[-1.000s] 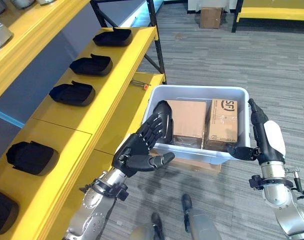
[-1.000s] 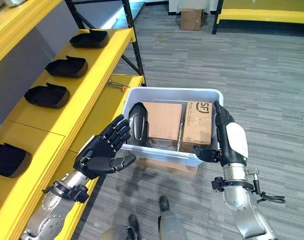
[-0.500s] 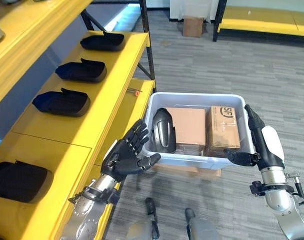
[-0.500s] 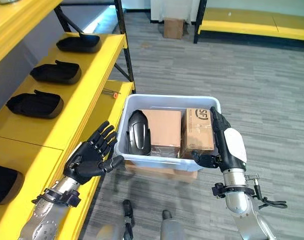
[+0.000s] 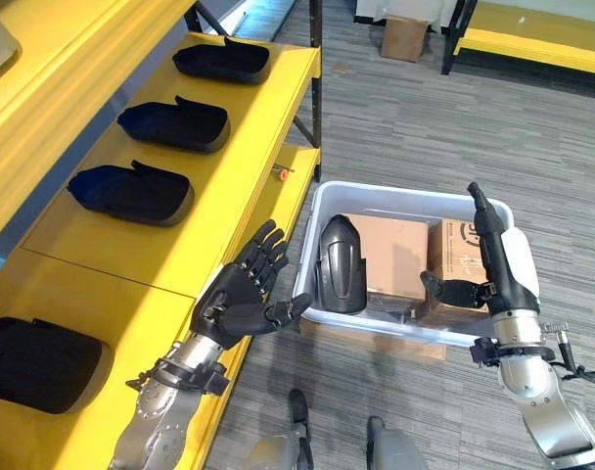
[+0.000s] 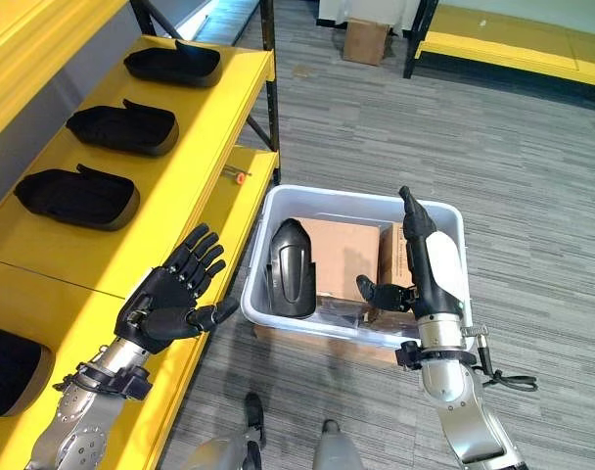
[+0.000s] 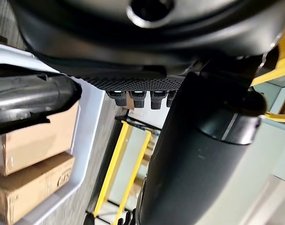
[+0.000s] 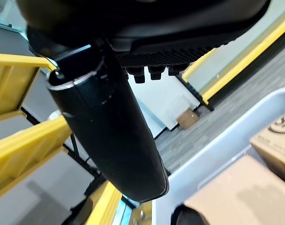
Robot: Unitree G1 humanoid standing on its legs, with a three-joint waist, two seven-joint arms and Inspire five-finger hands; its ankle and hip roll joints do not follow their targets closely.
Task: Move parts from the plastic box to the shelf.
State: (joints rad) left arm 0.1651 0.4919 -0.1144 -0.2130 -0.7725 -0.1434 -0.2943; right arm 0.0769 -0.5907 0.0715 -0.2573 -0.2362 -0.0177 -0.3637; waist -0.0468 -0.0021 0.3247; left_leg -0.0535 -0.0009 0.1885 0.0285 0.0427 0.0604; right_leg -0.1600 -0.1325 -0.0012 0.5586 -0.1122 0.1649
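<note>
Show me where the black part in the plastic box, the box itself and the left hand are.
black part (image 5: 341, 266), left eye view, on its ribbed front face.
plastic box (image 5: 390, 199), left eye view, on its far rim.
left hand (image 5: 234, 304), left eye view, on its palm.

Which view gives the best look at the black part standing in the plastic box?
The left eye view: the black part stands upright at the plastic box's left end, beside the cardboard boxes, fully visible. The right eye view shows it about equally well. The left wrist view catches its dark side; the right wrist view barely a dark sliver.
</note>
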